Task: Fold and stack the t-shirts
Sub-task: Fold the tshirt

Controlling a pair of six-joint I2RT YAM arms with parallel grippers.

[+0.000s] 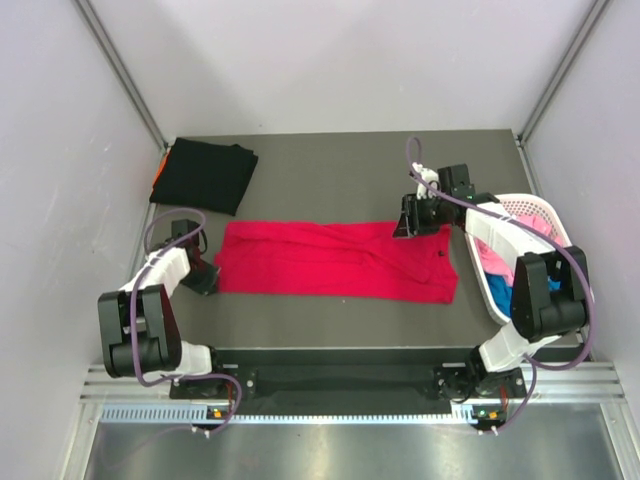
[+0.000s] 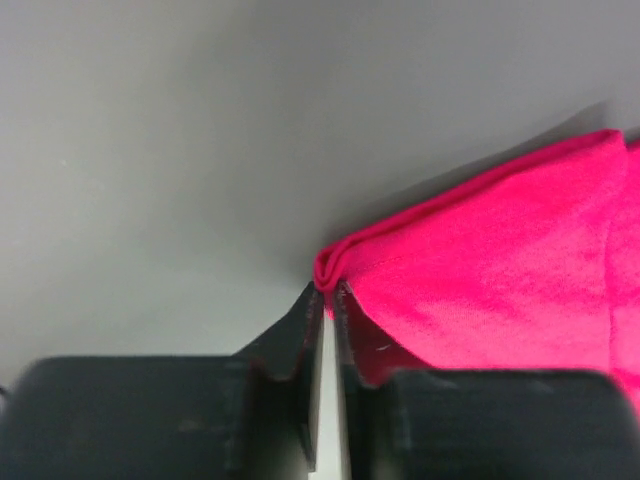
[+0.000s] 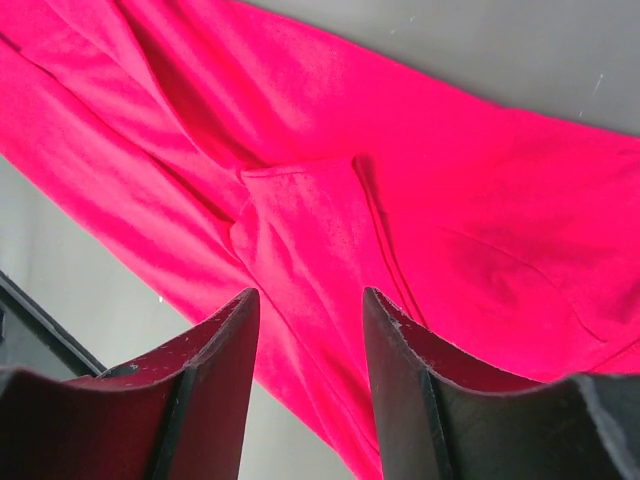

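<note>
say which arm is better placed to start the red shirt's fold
Left: the left pincer is shut on a corner of the red shirt; the right pincer hangs open over the other end.

Table (image 1: 330,170) lies open beyond the red shirt (image 1: 330,262); basket (image 1: 530,205) seemingly crowds right.

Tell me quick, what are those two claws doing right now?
Left gripper: closed, pinching the edge of the red shirt.
Right gripper: open, holding nothing, just above the same shirt.

Red tee (image 1: 335,262) spread flat; L end effector (image 1: 208,280) at its left edge; black tee (image 1: 205,175) far-left.
</note>
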